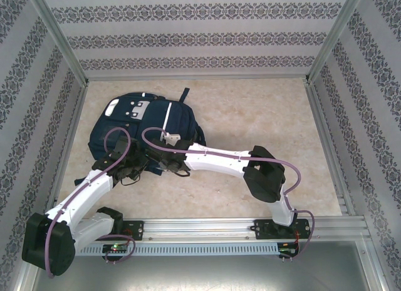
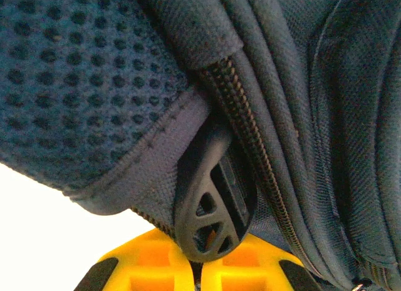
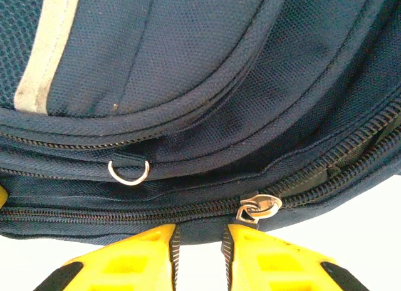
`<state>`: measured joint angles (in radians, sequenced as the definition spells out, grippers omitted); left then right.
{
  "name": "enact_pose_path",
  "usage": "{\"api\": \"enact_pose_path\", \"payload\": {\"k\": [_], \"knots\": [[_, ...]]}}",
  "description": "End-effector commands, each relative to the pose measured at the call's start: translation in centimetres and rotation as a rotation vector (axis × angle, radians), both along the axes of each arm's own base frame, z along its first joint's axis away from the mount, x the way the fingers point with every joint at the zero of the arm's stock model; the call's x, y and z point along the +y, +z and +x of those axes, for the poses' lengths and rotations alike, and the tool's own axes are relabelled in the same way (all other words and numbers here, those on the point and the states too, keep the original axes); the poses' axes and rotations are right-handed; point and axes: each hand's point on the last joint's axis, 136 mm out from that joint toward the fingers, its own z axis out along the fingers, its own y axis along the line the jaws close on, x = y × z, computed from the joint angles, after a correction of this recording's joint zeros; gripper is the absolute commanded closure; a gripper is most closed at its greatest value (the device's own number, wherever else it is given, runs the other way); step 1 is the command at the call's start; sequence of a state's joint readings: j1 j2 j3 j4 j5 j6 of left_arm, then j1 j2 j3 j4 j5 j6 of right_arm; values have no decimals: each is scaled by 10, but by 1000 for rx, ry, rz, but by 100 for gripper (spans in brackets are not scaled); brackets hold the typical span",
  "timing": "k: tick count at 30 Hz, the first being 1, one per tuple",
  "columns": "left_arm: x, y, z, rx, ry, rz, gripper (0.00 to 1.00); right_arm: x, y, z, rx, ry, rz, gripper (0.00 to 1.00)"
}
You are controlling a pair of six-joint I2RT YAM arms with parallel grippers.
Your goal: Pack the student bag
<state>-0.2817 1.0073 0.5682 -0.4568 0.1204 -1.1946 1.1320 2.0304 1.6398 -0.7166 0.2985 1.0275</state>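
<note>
**Overhead view.** The student bag (image 1: 141, 122) lies flat on the left half of the pale worktop (image 1: 263, 116). Its end with the grey-white patches points toward the far-left corner, and its other end faces the arms. The left arm reaches up from the near-left corner, and the left end effector (image 1: 127, 166) sits against the bag's near edge. Just to its right, the right end effector (image 1: 169, 161) meets the same edge, with its arm stretched across from the near-right base. The two end effectors are close beside each other. Patterned walls (image 1: 188, 40) enclose the worktop on three sides.

**Left wrist view.** A navy mesh panel (image 2: 81, 78) occupies the left, finished with a stitched hem. To its right a zip (image 2: 250, 134) runs diagonally downward. The yellow fingers (image 2: 150, 266) are pressed together. The lower end of a black plastic tab (image 2: 210, 203) sits at their seam, and they appear to pinch it.

**Right wrist view.** A white stripe (image 3: 47, 53) crosses the fabric at upper left. A small metal ring (image 3: 128, 172) hangs from a seam left of centre. A zip slider (image 3: 258, 206) with a metal pull lies just above the right-hand finger. This end effector's fingers stand slightly spread, just short of the bag's lowest zip line. Pale worktop shows through the gap between them.
</note>
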Motion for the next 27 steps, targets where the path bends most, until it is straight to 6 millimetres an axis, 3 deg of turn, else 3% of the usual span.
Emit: {"api": "enact_pose_path", "payload": {"k": [1, 10, 16, 27], "knots": [[-8, 12, 5, -52, -15, -30, 100, -12, -15, 2, 19, -42, -40, 74], [-7, 12, 5, -53, -15, -28, 100, -19, -21, 5, 10, -52, -67, 74], [-6, 13, 7, -58, -13, -21, 100, -13, -9, 1, -36, 43, -112, 76], [-9, 15, 11, -63, -19, -28, 100, -20, -3, -10, -156, 184, -358, 74]]}}
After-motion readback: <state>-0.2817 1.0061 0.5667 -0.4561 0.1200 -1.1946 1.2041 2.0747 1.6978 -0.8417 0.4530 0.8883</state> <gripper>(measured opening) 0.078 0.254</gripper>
